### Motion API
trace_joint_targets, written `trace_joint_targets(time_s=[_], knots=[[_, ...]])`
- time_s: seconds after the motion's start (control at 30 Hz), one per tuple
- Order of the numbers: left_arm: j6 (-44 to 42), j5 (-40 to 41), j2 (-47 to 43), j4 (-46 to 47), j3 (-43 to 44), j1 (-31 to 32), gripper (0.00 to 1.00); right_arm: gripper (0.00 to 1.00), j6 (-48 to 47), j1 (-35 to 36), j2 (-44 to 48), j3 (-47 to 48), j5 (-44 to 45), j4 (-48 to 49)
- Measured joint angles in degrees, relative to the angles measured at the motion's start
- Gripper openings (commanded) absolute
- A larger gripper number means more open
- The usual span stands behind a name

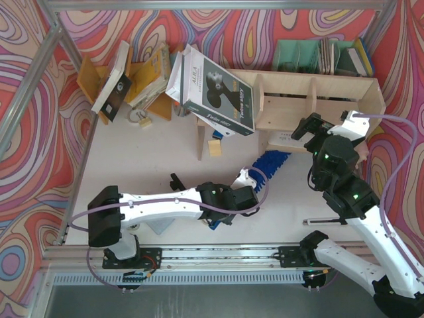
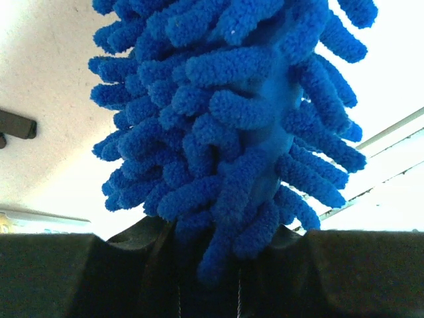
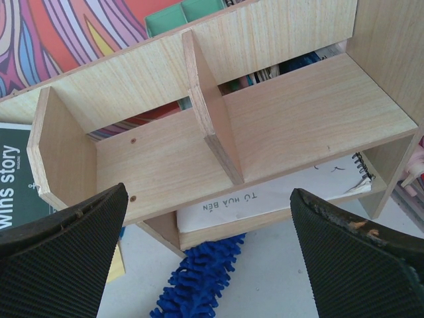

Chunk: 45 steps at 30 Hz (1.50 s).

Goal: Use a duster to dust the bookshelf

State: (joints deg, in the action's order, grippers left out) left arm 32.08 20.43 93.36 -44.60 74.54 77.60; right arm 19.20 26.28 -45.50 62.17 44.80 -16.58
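The pale plywood bookshelf (image 1: 318, 99) stands at the back right, its compartments (image 3: 265, 126) seen from above in the right wrist view. The fluffy blue duster (image 1: 268, 165) slants across the table toward the shelf's front left leg. Its tip (image 3: 199, 278) reaches just under the lower shelf's edge. My left gripper (image 1: 250, 181) is shut on the duster at the near end of its head, and the blue fibres (image 2: 225, 112) fill the left wrist view above the jaws (image 2: 218, 265). My right gripper (image 1: 307, 129) hovers open over the shelf's front, with nothing between its fingers (image 3: 59, 258).
A white notebook (image 3: 278, 192) lies on the lower shelf. A large book (image 1: 215, 89) leans on the shelf's left end. The orange rack (image 1: 132, 79) with books is at back left, the teal organiser (image 1: 311, 56) behind the shelf. A yellow block (image 1: 214, 147) and a thin dark rod (image 1: 328, 220) lie on the table.
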Motion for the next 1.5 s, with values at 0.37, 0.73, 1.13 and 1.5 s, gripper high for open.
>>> trace_joint_targets(time_s=[0.37, 0.73, 1.13, 1.5], knots=[[-6.3, -2.1, 8.9, 4.7, 8.0, -0.5, 0.0, 0.99, -1.2, 0.0, -0.1, -0.7, 0.2, 0.5], [-13.5, -9.0, 17.3, 7.7, 16.8, -0.5, 0.0, 0.99, -1.4, 0.0, 0.1, -0.8, 0.6, 0.5], [-12.2, -8.5, 11.4, 10.0, 4.2, -4.0, 0.0, 0.99, -1.4, 0.0, 0.1, -0.8, 0.6, 0.5], [-10.0, -5.4, 5.4, 11.1, 0.0, -4.7, 0.0, 0.99, -1.4, 0.0, 0.1, -0.8, 0.6, 0.5]])
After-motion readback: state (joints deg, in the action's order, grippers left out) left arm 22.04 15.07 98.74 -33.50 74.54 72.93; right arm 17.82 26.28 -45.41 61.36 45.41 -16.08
